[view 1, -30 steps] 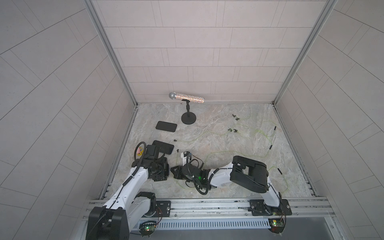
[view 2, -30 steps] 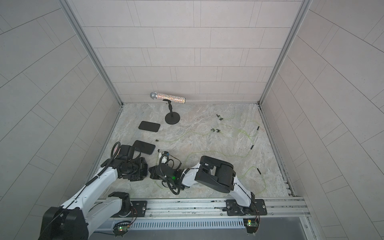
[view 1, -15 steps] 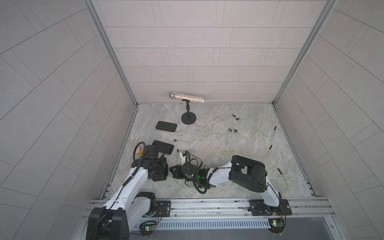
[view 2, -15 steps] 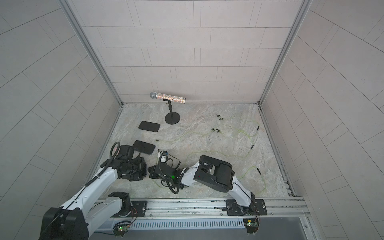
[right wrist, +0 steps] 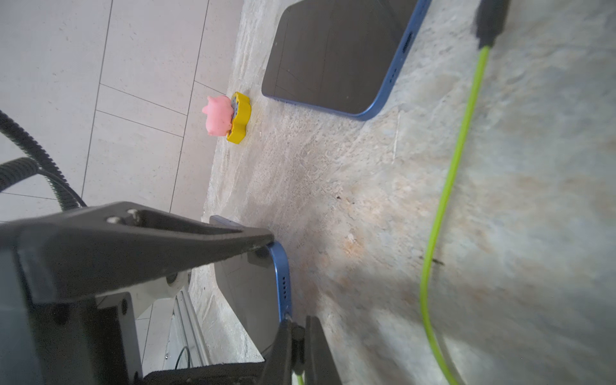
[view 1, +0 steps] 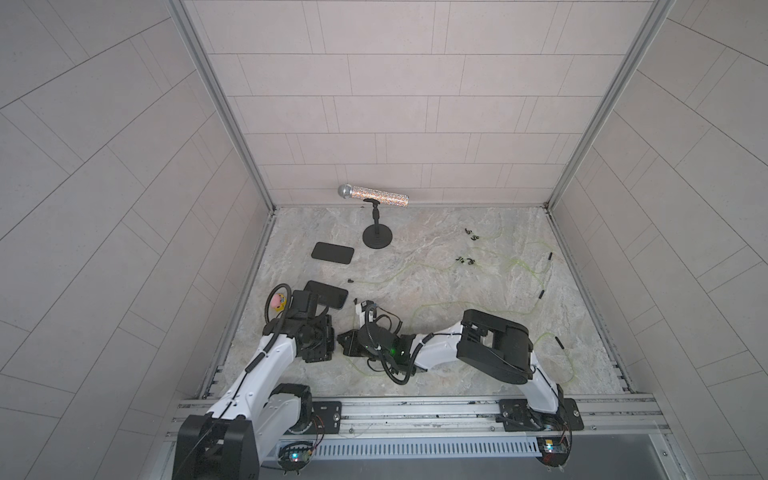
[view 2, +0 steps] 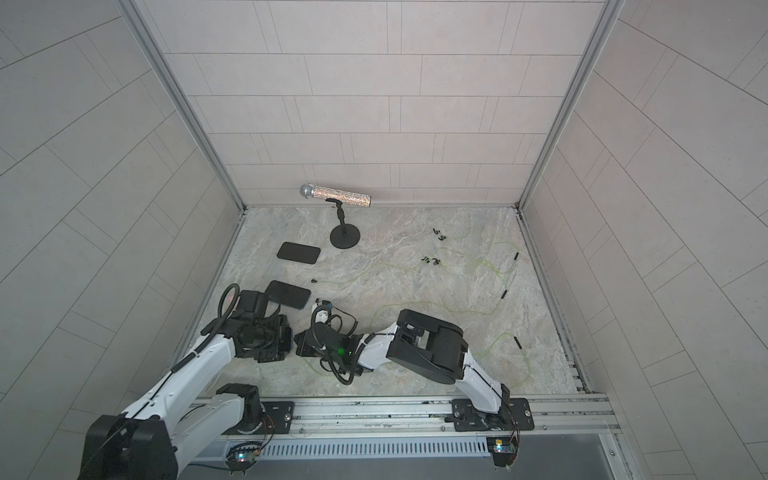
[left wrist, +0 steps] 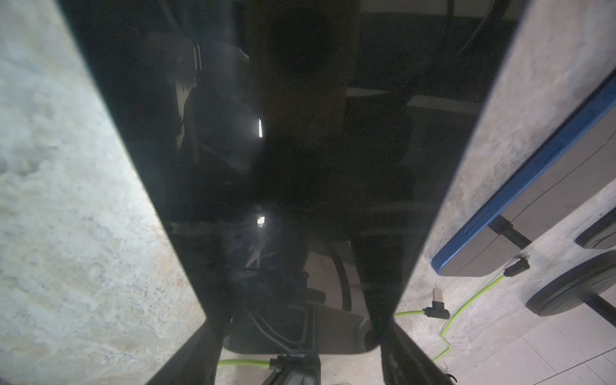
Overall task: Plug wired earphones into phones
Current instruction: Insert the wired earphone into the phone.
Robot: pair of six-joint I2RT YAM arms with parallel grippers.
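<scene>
Held above the marbled surface is the near phone, blue-rimmed, at the robot's side. It lies between the fingers of the left hand. This hand stands wide apart and clasps the phone across its width; one finger presses the rim by a corner. The right hand sits at the phone's port end, pinched almost closed on the black plug of a green cable. Whether the plug is in the port cannot be told. A second phone lies just beyond, a third phone farther back.
</scene>
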